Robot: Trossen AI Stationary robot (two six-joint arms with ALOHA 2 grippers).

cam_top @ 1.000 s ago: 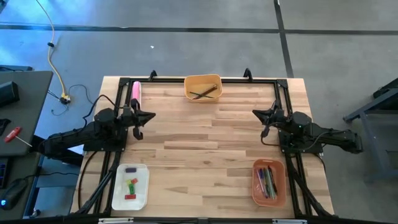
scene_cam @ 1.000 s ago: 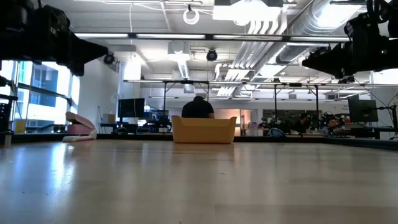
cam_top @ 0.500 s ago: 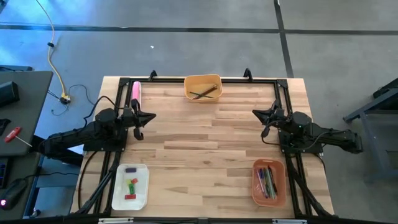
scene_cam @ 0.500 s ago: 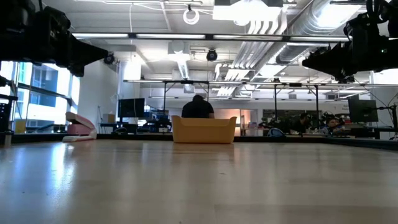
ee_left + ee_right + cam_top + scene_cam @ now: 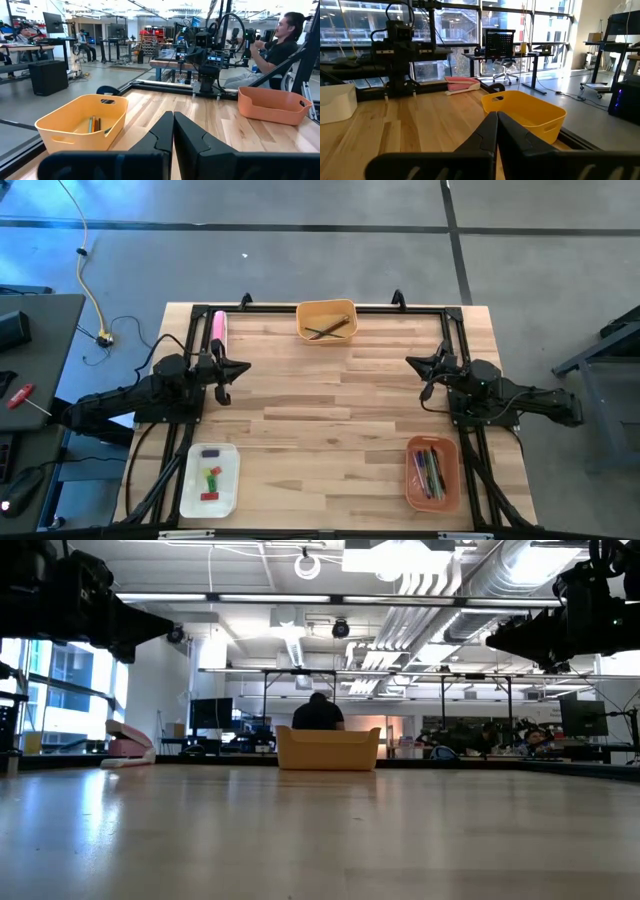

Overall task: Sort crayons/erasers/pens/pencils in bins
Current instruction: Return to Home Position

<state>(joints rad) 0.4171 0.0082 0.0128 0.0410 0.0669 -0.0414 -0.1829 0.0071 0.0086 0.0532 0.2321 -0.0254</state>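
1. Hovering at the left edge of the pale wooden worktop point(image 5: 330, 415), the left end effector point(image 5: 224, 380) has its two dark fingers pressed together on nothing.
2. The right end effector point(image 5: 427, 377) mirrors it at the right edge, fingers likewise together and empty. This looks like a parked pose that keeps both arms clear of the boards between them.
3. Short red, green and yellow crayons/erasers point(image 5: 212, 476) lie in the shallow white plastic bin point(image 5: 188, 470) at the near left corner.
4. Brown pencils point(image 5: 328, 331) lie in the yellow-orange tub point(image 5: 299, 320) at the middle of the far edge. Bright pens point(image 5: 430, 470) fill the salmon-orange tub point(image 5: 408, 475) at the near right.
5. A thick pink bar point(image 5: 219, 332) lies outside every bin, by the far left corner. No loose sticks show, so the sorting seems finished.
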